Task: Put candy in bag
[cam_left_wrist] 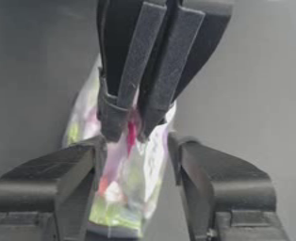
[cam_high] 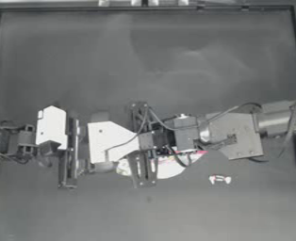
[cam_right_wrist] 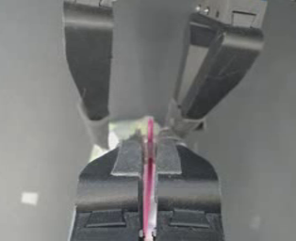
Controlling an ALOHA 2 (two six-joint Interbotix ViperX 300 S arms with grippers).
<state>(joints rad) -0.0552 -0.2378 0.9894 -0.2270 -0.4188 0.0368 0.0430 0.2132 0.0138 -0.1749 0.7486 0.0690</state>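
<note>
From above, the bag (cam_high: 169,165) lies just below the table's (cam_high: 144,61) centre, at about 6 o'clock from the middle of the dark surface, with both arms meeting over it. The candy (cam_high: 219,179) sits alone on the table at roughly 4 o'clock from the bag, near it but clear of it, and clear of both grippers.

The right gripper (cam_high: 145,175) reaches across from the right and has its jaws pressed together on the bag's pink strip (cam_right_wrist: 149,174). In the right wrist view that strip runs as a thin pink line straight up between the two closed jaws, and the pastel contents show just past their tips.

The left gripper (cam_left_wrist: 135,155) comes in from the left, its white wrist housing at about 9 o'clock from the bag. In the left wrist view its jaws stand apart, one on either side of the clear pouch, whose pink, green and white contents fill the gap between them. Whether either jaw touches the plastic cannot be told. Just beyond, the right gripper's two dark fingers (cam_left_wrist: 169,66) pinch the bag's upper edge.
</note>
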